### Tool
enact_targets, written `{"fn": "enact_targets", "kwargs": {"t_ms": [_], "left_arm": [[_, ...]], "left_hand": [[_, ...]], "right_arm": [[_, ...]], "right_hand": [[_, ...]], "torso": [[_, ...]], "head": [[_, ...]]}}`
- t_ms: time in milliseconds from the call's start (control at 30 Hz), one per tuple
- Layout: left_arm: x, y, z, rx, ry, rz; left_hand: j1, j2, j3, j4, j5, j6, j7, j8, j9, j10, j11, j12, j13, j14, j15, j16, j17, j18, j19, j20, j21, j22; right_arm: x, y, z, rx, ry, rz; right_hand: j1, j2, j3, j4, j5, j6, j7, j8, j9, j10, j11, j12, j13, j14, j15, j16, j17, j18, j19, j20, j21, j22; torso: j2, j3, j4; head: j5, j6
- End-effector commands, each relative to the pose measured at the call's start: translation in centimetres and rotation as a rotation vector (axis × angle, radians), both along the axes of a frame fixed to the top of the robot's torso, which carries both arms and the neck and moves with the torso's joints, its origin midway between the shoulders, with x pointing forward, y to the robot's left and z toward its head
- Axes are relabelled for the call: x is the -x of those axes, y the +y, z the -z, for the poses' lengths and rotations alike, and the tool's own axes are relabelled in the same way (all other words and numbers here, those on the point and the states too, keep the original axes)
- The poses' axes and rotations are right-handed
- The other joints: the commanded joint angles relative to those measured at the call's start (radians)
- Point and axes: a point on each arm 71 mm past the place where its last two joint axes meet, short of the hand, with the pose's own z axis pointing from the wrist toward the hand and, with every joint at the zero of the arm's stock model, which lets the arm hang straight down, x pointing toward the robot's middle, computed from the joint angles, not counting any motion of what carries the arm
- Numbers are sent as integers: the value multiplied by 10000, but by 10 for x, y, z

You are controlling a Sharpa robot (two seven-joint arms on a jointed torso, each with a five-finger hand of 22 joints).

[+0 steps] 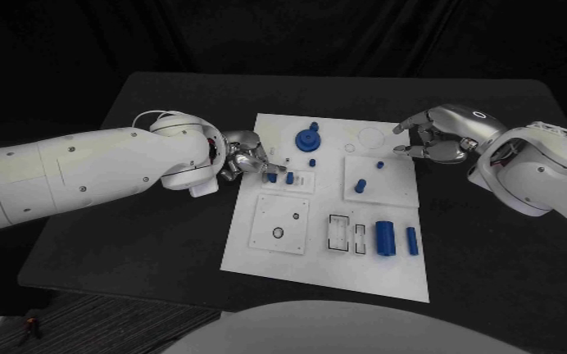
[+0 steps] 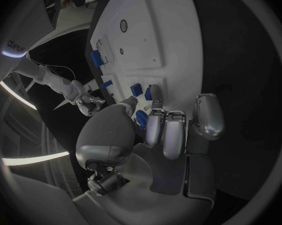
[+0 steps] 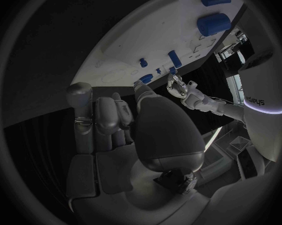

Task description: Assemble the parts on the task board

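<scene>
The white task board (image 1: 274, 249) lies mid-table. On it are a round blue part (image 1: 307, 137) at the far end, small blue pieces (image 1: 273, 178) near the left edge, a blue peg (image 1: 360, 184) on a raised plate, and two blue cylinders (image 1: 384, 237) at the near right. My left hand (image 1: 243, 157) hovers at the board's left edge, its fingertips just short of the small pieces (image 2: 136, 90), with nothing seen in its fingers (image 2: 165, 130). My right hand (image 1: 433, 136) hangs over the board's far right corner, fingers bent and apart, holding nothing.
A square plate with a round hole (image 1: 280, 224) and rectangular slots (image 1: 339, 233) occupy the board's near half. Black table (image 1: 154, 231) surrounds the board. The left hand (image 3: 178, 85) appears beyond my right hand (image 3: 116, 120) in the right wrist view.
</scene>
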Motion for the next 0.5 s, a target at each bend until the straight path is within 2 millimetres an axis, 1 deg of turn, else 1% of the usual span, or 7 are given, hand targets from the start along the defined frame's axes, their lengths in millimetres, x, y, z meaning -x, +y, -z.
{"fn": "enact_targets", "kwargs": {"t_ms": [33,67,133,333,433,467,500], "left_arm": [[2,-1,5,151,-59,27],[2,-2,5,209,-117,22],[2,-3,3,358,-264,19],[1,-4,2,543,-437,42],[1,-4,1,580,-493,14],[1,-3,1,584,-504,2],[1,-3,1,584,-508,-7]], "left_hand": [[-167,195,-303,54,151,-1,-9,378,233,56,-27,36,1173,431,-5,32,1554,71,75,12,-30,1422],[-199,347,-546,55,315,-58,-37,663,461,70,-73,51,1186,440,-33,42,1569,64,97,-7,-28,1455],[-211,427,-683,55,375,-80,-66,821,587,91,-73,71,1208,455,-43,55,1593,62,116,-25,-16,1478],[-76,558,-809,43,574,-156,-88,984,718,95,-94,74,1207,463,-60,62,1605,62,128,-42,-28,1499],[9,658,-869,47,757,-215,-92,1035,755,94,-99,73,1206,453,-65,54,1589,61,133,-50,-36,1511],[82,718,-915,45,926,-238,-98,1065,769,90,-102,70,1201,453,-68,54,1589,62,132,-54,-50,1516],[104,736,-932,45,985,-244,-99,1074,772,95,-104,74,1205,455,-69,56,1593,62,134,-55,-51,1519]], "right_arm": [[0,-1,1,7,3,134],[0,-1,1,6,1,137],[0,-1,1,7,0,149],[0,-2,1,13,5,182],[0,-2,1,11,12,194],[0,-2,1,7,16,200],[0,-2,1,4,19,203]], "right_hand": [[77,68,19,-23,121,53,7,8,-21,-46,4,-44,-19,-68,23,-38,-8,95,-70,28,-73,-7],[75,76,22,-20,155,54,7,7,-25,-40,4,-38,-15,-68,24,-37,-8,94,-67,28,-70,-4],[71,94,30,-12,213,57,9,5,-34,-46,4,-46,-26,-68,25,-39,-9,95,-65,28,-82,-3],[66,118,40,-1,263,59,8,3,-42,-46,4,-48,-31,-65,24,-26,4,94,-62,29,-87,0],[64,127,45,4,287,60,7,2,-45,-53,3,-56,-40,-65,24,-28,3,94,-61,29,-91,0],[64,127,45,4,287,60,7,2,-45,-53,3,-56,-40,-65,24,-28,3,94,-61,29,-91,0],[62,142,52,10,317,62,7,1,-50,-52,4,-55,-41,-64,23,-23,8,94,-59,30,-92,3]], "torso": [[-8,6,-1],[-9,4,-2],[-12,5,-2],[-10,-3,-1],[-14,-5,-8],[-13,-5,-9],[-13,-6,-10]], "head": [[-21,-2],[-21,-2],[-35,-2],[-68,-2],[-68,-2],[-68,-2],[-66,-2]]}}
